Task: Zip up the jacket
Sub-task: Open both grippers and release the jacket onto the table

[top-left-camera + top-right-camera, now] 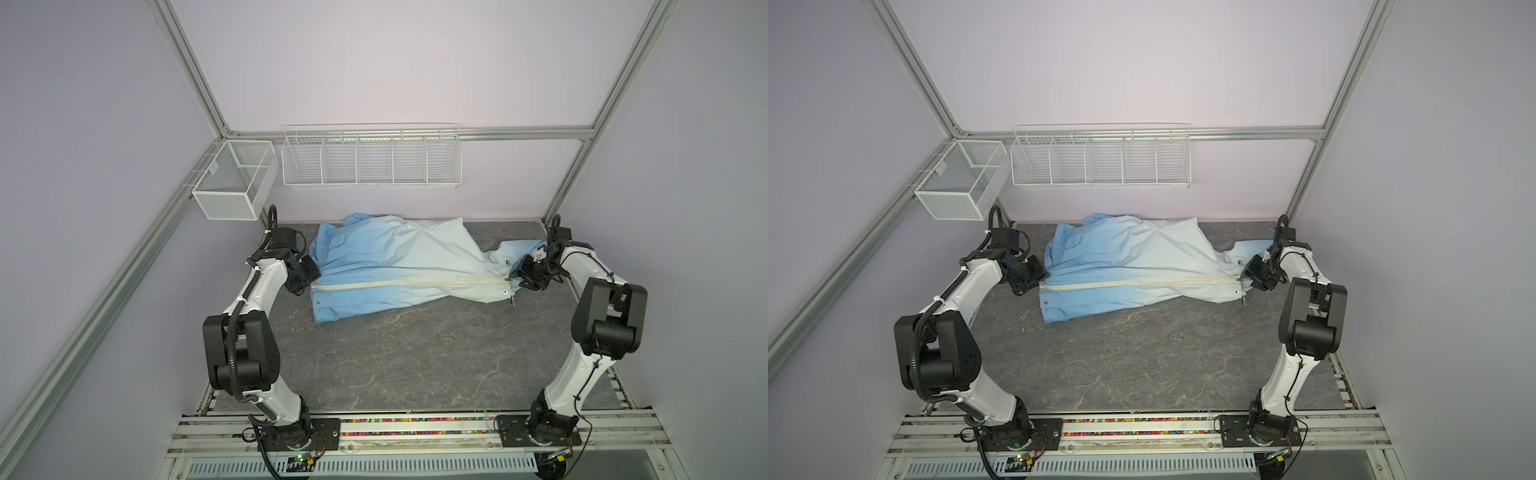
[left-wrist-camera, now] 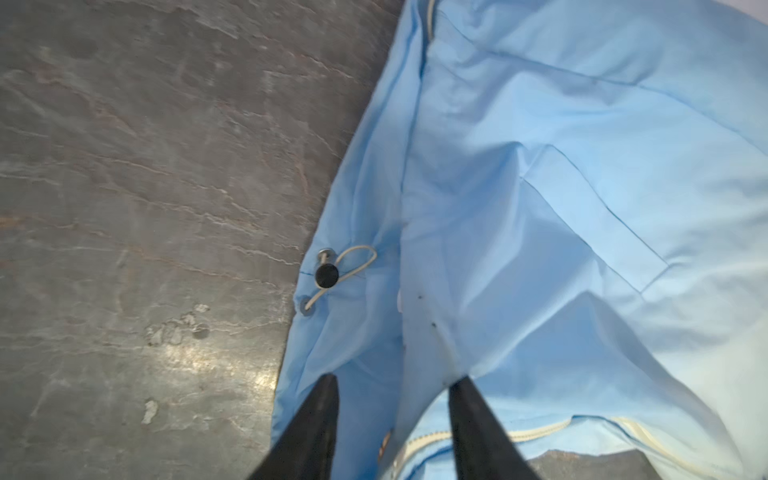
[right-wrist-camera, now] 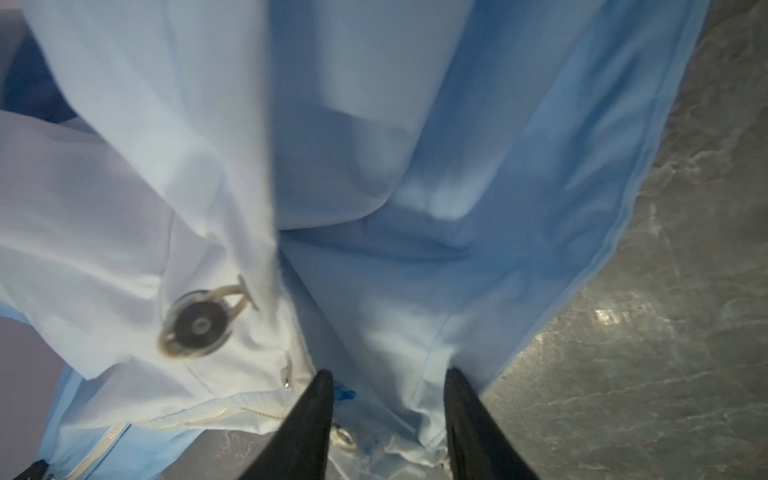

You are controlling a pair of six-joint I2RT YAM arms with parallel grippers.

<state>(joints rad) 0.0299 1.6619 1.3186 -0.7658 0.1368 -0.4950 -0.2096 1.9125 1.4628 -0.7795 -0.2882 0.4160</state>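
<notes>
- The jacket (image 1: 386, 257): thin, smooth, matt cloth, creased.
- Its zipper (image 1: 407, 283): cream woven tape.
- The table (image 1: 415, 353): dark stone-look top, veined, with a faint sheen.
- The wire rack (image 1: 370, 166) and mesh basket (image 1: 226, 203): white-coated metal.
- The cord stopper (image 2: 326, 275): black plastic, matt.

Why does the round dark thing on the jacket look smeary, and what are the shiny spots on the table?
In the right wrist view, the toggle and the jacket around it are smeared, probably by motion; the bright patch on the table is glare. In the left wrist view, there is similar glare, but sharper cloth. In both top views, light is soft and even.
</notes>
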